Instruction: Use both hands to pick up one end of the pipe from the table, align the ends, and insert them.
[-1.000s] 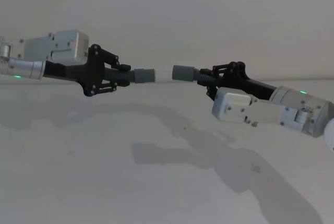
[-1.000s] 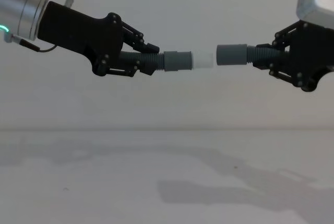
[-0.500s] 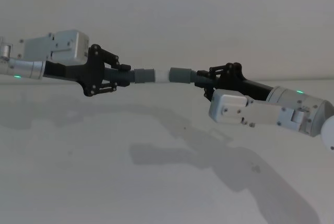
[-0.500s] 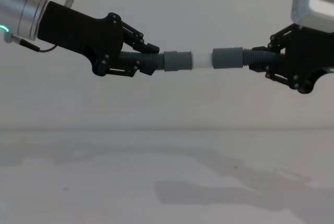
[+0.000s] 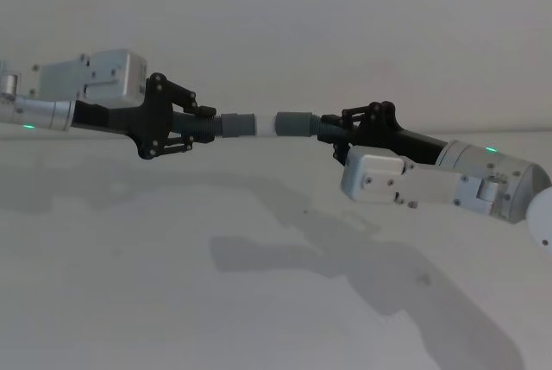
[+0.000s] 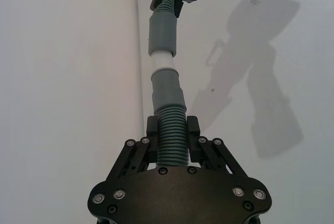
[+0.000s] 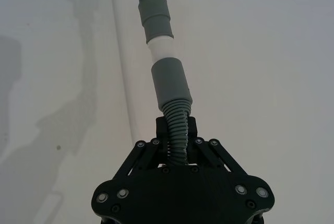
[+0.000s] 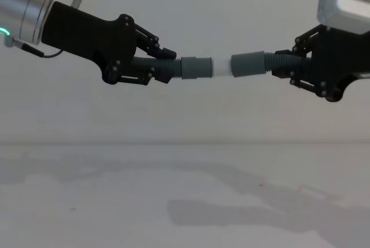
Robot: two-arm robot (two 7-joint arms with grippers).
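Note:
Both pipe pieces hang in the air above the table (image 8: 115,202). My left gripper (image 8: 162,67) is shut on the ribbed part of the left piece (image 8: 196,67), whose cuff ends in a white tip (image 8: 221,67). My right gripper (image 8: 289,66) is shut on the ribbed part of the right piece (image 8: 248,65). The white tip meets the mouth of the right cuff, and a short white stretch shows between the two grey cuffs. In the left wrist view my left gripper (image 6: 172,130) holds its piece (image 6: 167,91) roughly in line with the other cuff (image 6: 162,33).
The white table (image 5: 129,284) lies bare below both arms, with only their shadows on it. A pale grey wall (image 5: 276,16) stands behind.
My right gripper has moved left with its piece. The gap between the cuff and the white tip has closed, and less white shows. The left arm has held still.

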